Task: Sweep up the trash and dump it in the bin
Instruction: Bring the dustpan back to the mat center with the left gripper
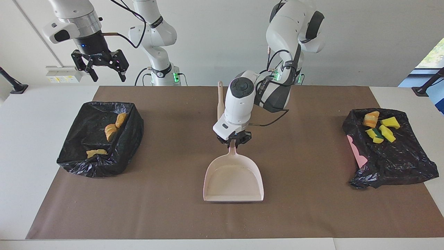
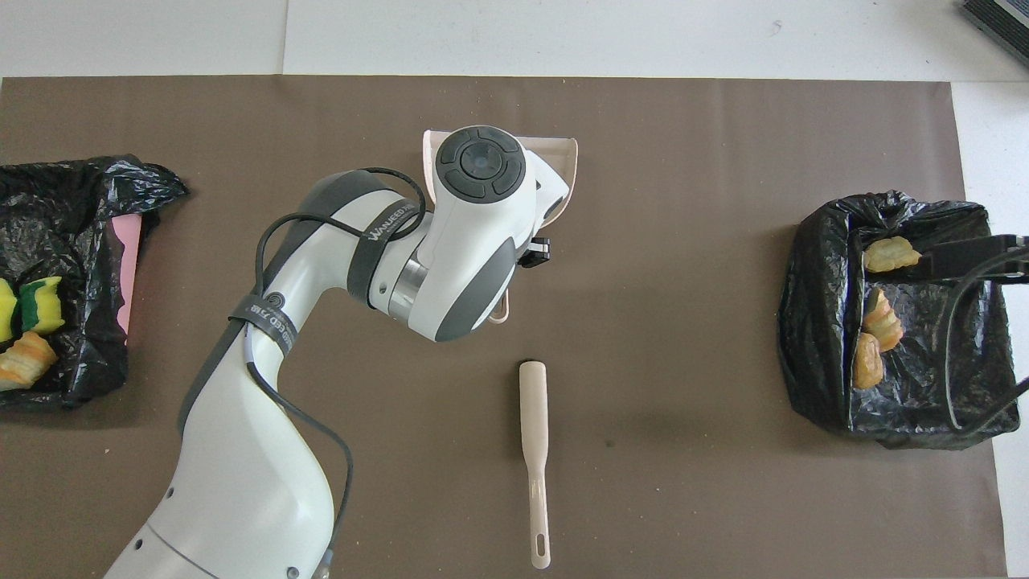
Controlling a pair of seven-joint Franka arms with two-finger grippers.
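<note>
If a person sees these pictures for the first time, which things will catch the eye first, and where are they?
First, the left gripper, shut on the handle of the pale pink plastic dustpan at the middle of the brown mat. Next, two black bag-lined bins: one at the right arm's end holding golden-brown pastries, one at the left arm's end with yellow and green sponge chunks. The open right gripper hangs high over the first bin's end.

A robotics lab is indicated: two white robot arms (image 1: 239,104) are mounted at a counter (image 1: 41,104) covered by a brown mat (image 1: 312,208), against bare walls.
</note>
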